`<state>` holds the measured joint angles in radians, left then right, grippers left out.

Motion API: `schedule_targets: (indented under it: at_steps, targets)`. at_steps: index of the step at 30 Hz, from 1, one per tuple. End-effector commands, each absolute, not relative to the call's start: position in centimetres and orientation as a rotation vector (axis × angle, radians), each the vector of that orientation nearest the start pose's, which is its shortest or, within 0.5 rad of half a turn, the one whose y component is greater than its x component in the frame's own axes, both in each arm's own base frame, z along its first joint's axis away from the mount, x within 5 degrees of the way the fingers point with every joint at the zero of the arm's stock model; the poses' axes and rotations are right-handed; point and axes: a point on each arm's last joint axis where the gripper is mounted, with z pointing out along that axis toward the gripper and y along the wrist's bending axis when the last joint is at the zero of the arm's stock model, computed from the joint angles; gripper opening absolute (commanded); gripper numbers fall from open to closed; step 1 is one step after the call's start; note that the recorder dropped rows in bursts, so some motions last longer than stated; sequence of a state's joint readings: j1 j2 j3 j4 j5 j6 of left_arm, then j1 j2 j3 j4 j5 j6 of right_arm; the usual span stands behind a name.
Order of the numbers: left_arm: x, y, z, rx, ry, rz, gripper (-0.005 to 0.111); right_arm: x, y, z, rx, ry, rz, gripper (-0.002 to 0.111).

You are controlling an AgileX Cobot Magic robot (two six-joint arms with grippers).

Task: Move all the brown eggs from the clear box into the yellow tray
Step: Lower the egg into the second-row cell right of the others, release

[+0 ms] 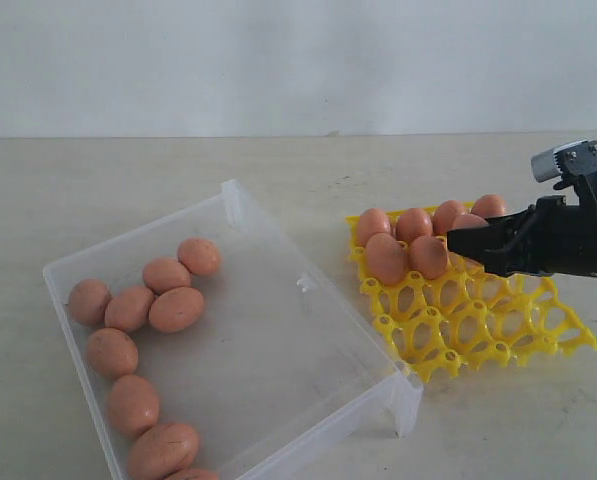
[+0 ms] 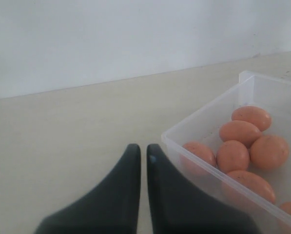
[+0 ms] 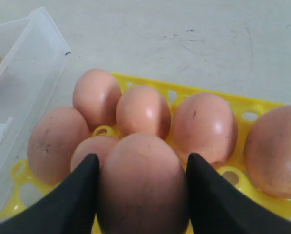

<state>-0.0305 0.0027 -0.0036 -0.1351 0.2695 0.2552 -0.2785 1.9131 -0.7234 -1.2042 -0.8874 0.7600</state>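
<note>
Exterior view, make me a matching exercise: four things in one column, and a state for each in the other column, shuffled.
1. right tool
2. left tool
3. clear box
4. yellow tray

A. shut, holding nothing
B. loose eggs lying inside
C. far row filled, near cups empty
D. closed around an egg

Pairs: 1-D, 2-A, 3-B, 4-C

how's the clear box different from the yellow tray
The clear box is translucent with solid low walls; the yellow tray is a bright openwork lattice of cups. The box is clearly larger than the tray. In the box the brown eggs lie loose on their sides; in the tray they sit upright in the far cups. Both hold brown eggs and rest on the table.
</note>
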Motion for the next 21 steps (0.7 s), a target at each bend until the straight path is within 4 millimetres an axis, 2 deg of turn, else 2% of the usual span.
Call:
schedule_targets:
  at_steps: [1, 3, 16, 21]
  targets:
    - [5.49, -0.52, 18.97, 0.158, 1.736, 0.029, 0.004, 32.16, -2.55, 11.86, -0.312, 2.030, 0.578, 0.035]
    - [5.49, -0.52, 18.97, 0.158, 1.736, 0.029, 0.004, 32.27, -2.66, 11.84, -0.294, 2.025, 0.569, 0.038]
    - [5.49, -0.52, 18.97, 0.158, 1.736, 0.029, 0.004, 32.32, -2.55, 12.01, -0.323, 1.990, 0.568, 0.039]
    - [5.49, -0.52, 18.97, 0.158, 1.736, 0.029, 0.004, 32.40, -2.50, 12.23, -0.310, 1.967, 0.581, 0.059]
